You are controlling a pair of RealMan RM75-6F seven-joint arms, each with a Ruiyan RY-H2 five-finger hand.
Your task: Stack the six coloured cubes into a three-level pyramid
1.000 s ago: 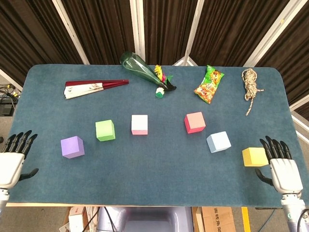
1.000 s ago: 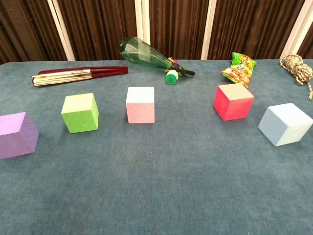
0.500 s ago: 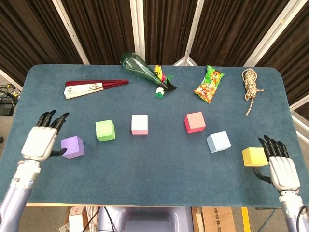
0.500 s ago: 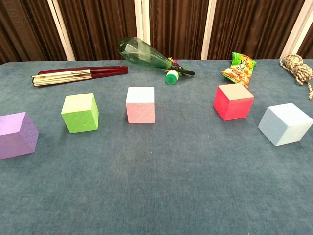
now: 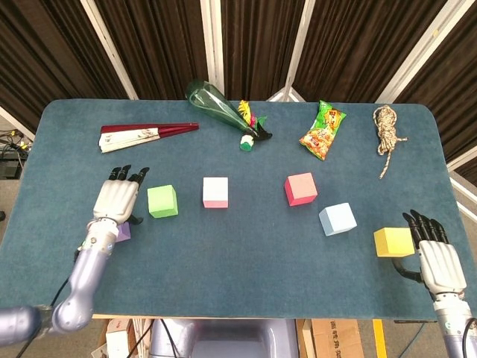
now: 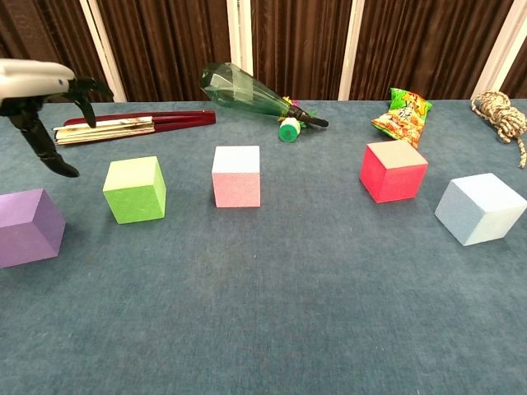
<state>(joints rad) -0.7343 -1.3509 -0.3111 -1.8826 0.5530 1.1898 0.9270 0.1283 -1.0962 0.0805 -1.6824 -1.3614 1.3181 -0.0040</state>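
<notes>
The table (image 5: 246, 253) is covered in blue felt and carries everything, with the pink cube (image 5: 215, 192) as the landmark near its middle. Far behind the pink cube lies a green bottle (image 5: 216, 104) on its side, and behind and to the left a folded fan (image 5: 145, 134). Well to the right at the back are a snack bag (image 5: 323, 130) and, further right, a coil of rope (image 5: 386, 128).

The left hand (image 5: 117, 200) hovers left of the pink cube, above the purple cube (image 6: 29, 226), fingers spread and curved downward, holding nothing; in the chest view it is clear of the cube top. The right hand (image 5: 436, 257) is far right of the pink cube at the table's near edge, fingers straight and apart, holding nothing, just beside the yellow cube (image 5: 393, 242).

The green cube (image 5: 162, 201) sits just left of the pink one, the purple further left and nearer. The red cube (image 5: 300, 189) sits to the right, then the light blue cube (image 5: 337, 218), then the yellow. All six rest singly on the felt, none stacked.
</notes>
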